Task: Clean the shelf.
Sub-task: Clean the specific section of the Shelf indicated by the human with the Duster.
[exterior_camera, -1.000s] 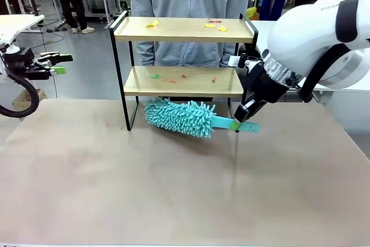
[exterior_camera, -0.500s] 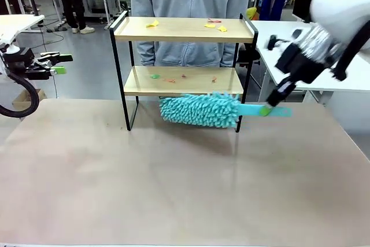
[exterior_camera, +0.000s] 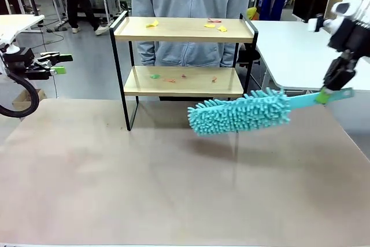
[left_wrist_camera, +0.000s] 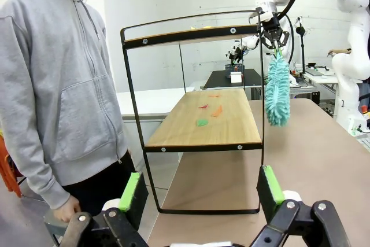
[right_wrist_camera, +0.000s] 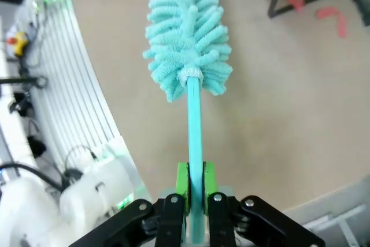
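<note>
The shelf [exterior_camera: 184, 29] stands at the table's far side, with yellow paper scraps [exterior_camera: 215, 26] on its top board and green and red scraps [exterior_camera: 167, 77] on its lower board. My right gripper [exterior_camera: 330, 92] is shut on the handle of a teal fluffy duster [exterior_camera: 240, 112]. It holds the duster in the air, in front of the shelf's right end and to its right. In the right wrist view the green pads [right_wrist_camera: 182, 179] clamp the duster handle [right_wrist_camera: 193, 114]. My left gripper [exterior_camera: 55, 63] hovers open at the far left, off the table. Its view faces the shelf [left_wrist_camera: 202, 120] end-on.
A person in a grey hoodie [exterior_camera: 189, 4] stands right behind the shelf, one hand [left_wrist_camera: 65, 207] hanging near my left gripper [left_wrist_camera: 201, 189]. A white table [exterior_camera: 295, 50] stands to the right. The brown table top [exterior_camera: 173, 183] in front of the shelf is bare.
My right arm has swung the duster up and to the right, from under the shelf's lower board out past its right end. The left gripper has not moved.
</note>
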Available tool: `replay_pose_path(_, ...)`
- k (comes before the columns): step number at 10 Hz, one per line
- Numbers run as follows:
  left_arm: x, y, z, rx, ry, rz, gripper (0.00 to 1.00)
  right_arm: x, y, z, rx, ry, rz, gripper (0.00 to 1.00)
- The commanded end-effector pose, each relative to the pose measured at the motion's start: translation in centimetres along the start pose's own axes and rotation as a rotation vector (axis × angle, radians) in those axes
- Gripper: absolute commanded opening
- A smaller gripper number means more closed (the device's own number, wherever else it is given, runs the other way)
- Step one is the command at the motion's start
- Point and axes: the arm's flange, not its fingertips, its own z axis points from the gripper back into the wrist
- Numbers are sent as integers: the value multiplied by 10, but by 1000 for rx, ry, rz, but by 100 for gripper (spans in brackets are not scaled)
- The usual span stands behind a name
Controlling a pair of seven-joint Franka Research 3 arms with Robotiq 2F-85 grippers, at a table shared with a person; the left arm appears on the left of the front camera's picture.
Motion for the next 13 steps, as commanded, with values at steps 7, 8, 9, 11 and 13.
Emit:
replay_pose_path(7,3,-1,0,-3,-3,-6,100,-26,13,30,-11,69,87,13)
replay_pose_path(8,3,-1,0,-3,-3,-6,100,-26,13,30,-11,69,87,13)
replay_pose_path(9,3,-1,0,-3,-3,-6,100,-26,13,30,-11,69,87,13)
replay_pose_path(11,3,-1,0,-3,-3,-6,100,-26,13,30,-11,69,87,13)
replay_pose_path(13,3,-1,0,-3,-3,-6,100,-26,13,30,-11,69,87,13)
